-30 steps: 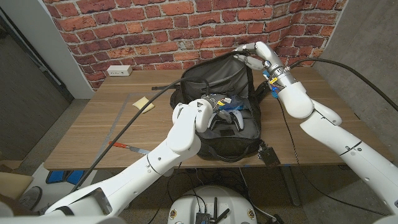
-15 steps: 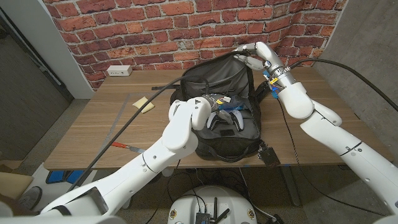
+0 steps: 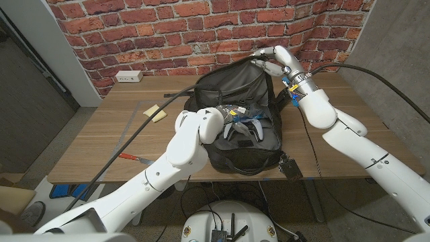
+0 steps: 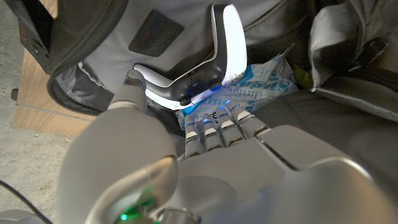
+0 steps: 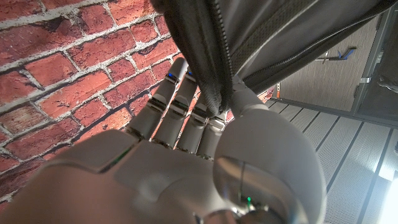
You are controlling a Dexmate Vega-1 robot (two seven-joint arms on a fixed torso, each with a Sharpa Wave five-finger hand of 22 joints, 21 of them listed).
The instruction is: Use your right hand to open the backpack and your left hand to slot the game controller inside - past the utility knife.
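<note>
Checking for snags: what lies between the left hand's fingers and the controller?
Nothing: in the left wrist view the left hand is right by the game controller, with a blue printed packet beneath.

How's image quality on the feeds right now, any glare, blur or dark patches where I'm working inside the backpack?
Head view: evenly lit and sharp, though the backpack interior is shadowed. Left wrist view: the game controller is crisp with bright glare on its white shell, while the left hand is blurred in the foreground. Right wrist view: the right hand is soft, the flap edge sharp, glare at one corner.
</note>
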